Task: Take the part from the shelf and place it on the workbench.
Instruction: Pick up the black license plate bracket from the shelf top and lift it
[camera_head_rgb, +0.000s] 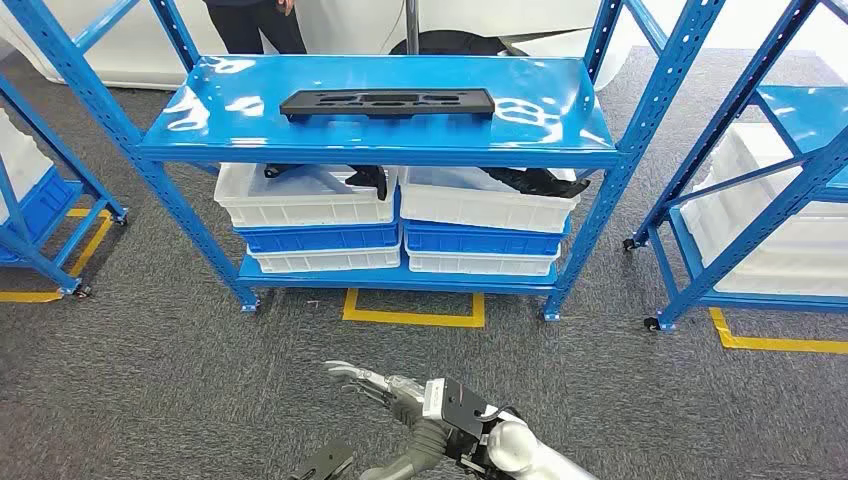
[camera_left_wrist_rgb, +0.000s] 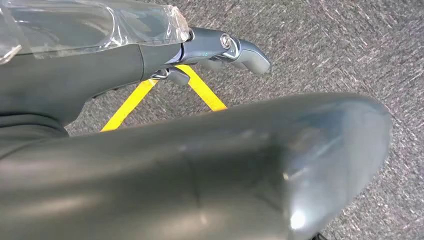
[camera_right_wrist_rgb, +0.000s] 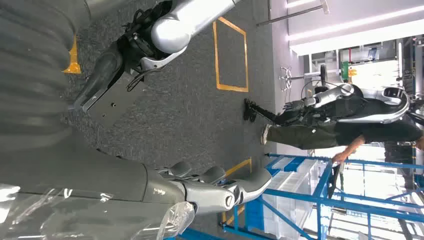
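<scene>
A long flat black part lies across the top board of the blue shelf, straight ahead and some way off. My right hand hangs low over the grey carpet well short of the shelf, fingers stretched out and apart, holding nothing. In the right wrist view its fingers point toward the blue shelf frame. My left hand hangs beside my body above the carpet, fingers extended, with nothing in it.
Two white bins holding black parts sit on blue bins on the lower board. More blue racks stand at the right and left. A person stands behind the shelf. Yellow tape marks the floor.
</scene>
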